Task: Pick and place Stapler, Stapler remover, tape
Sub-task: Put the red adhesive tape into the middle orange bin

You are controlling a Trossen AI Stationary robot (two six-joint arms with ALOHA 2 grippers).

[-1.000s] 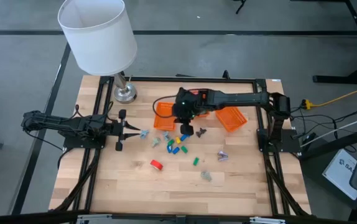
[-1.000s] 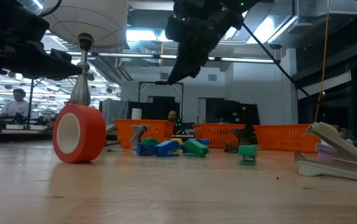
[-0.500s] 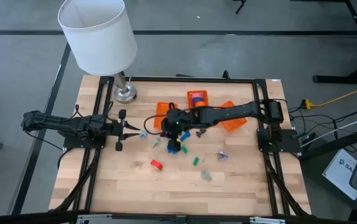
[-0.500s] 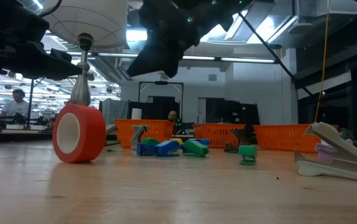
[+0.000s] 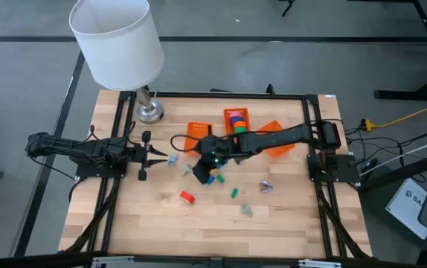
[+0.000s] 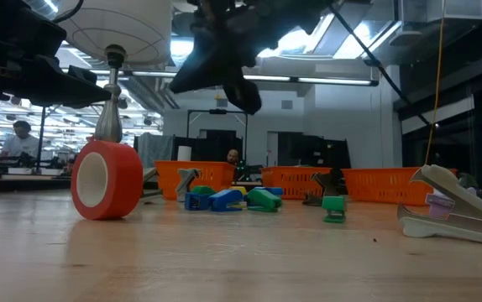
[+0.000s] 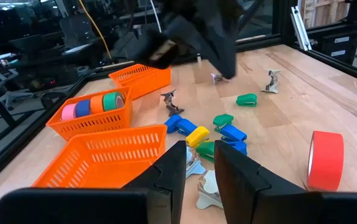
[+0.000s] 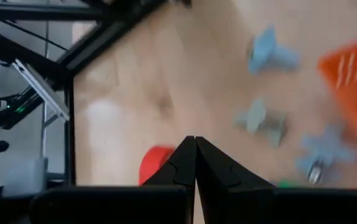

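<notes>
Right gripper (image 5: 201, 174) hangs over mid-worktop, fingers closed on nothing, heading for the red ring-shaped tape roll (image 5: 187, 197). Next: open, descend. Left gripper (image 5: 163, 159) waits, slightly parted.

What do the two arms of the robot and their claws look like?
Both arms are dark, nearly black, slim and jointed, with black cables along them. The right arm carries a small green light near its wrist. The left claw has two slim, tapering black fingers.
</notes>
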